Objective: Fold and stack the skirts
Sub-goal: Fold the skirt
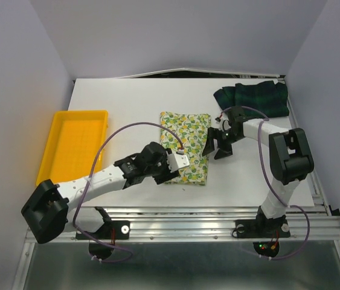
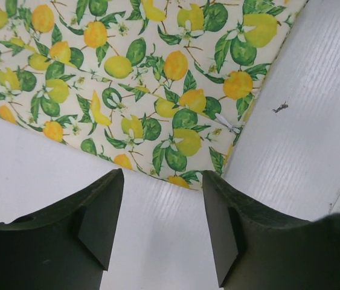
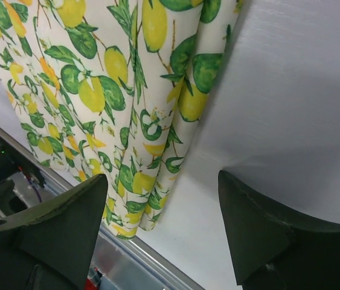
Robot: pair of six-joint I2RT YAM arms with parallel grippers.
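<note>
Both pincers open, nothing held. Left gripper (image 1: 182, 162) hangs raised with its jaws spread over bare table (image 1: 127, 103); the lemon skirt (image 1: 185, 147) starts just ahead of its tips, near hem and one corner right in front, not touching. Right gripper (image 1: 215, 145) sits at the opposite side of the same skirt, jaws also wide, the cloth's layered, rippled edge ahead and to one side of its tips. So the lemon skirt lies between the two pincers as a flat, narrow rectangle. Plaid skirt (image 1: 252, 98) is bunched well beyond the right gripper, at the far corner. Tray (image 1: 76, 145) lies well off to the left gripper's outer side. Judgement: lemon skirt's fold looks in hand or about done, plaid untouched, nothing stacked. Next likely calls for pinching the lemon skirt's edge for one more fold, or the right arm reaching back for the plaid.
</note>
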